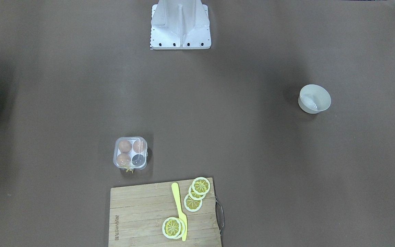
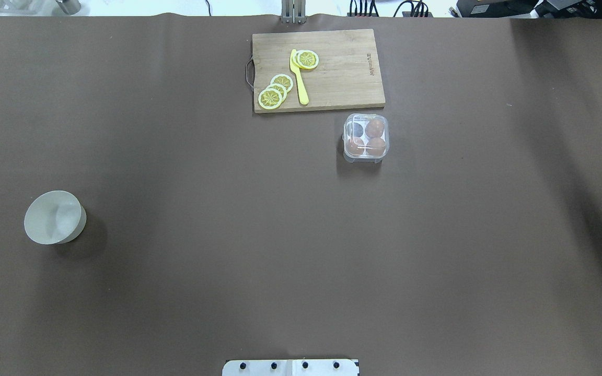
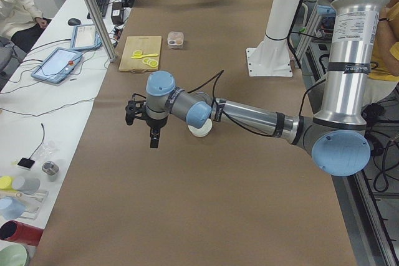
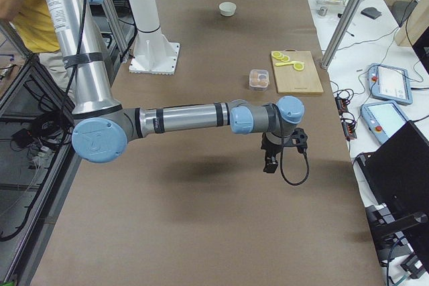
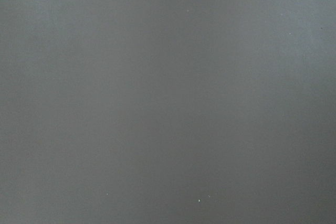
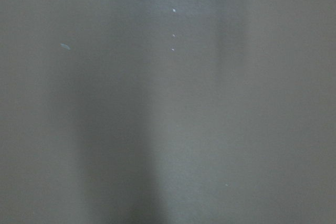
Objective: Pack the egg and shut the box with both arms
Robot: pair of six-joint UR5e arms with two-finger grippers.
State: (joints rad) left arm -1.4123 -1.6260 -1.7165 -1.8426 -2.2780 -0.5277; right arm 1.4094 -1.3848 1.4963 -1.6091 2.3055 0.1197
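- Starting at 9 o'clock on the overhead view, a round white bowl [image 2: 54,216] stands alone. I cannot tell what, if anything, lies in it.
- At 12 o'clock, a pale wooden cutting board [image 2: 343,68] carries yellow lemon slices [image 2: 277,90] and a yellow plastic knife [image 2: 299,78].
- Just off the board's 5 o'clock corner sits the small square four-cell egg box [image 2: 366,138], with a white tray and a clear lid. Three smooth light-brown eggs [image 2: 375,127] fill three cells, and the 10 o'clock cell looks dark and empty.
- By my reading, packing is three-quarters done. One egg is yet to go in, no loose egg shows, and the lid's latching is unclear.
- The left arm's black claw [image 3: 154,143] hangs near the bowl, and the right arm's black claw [image 4: 269,167] hangs well apart from the box. Both are released.
- The brown paper-covered table [image 2: 228,235] is matte and flat, and desks with tablets [image 3: 56,65] run along its far side.
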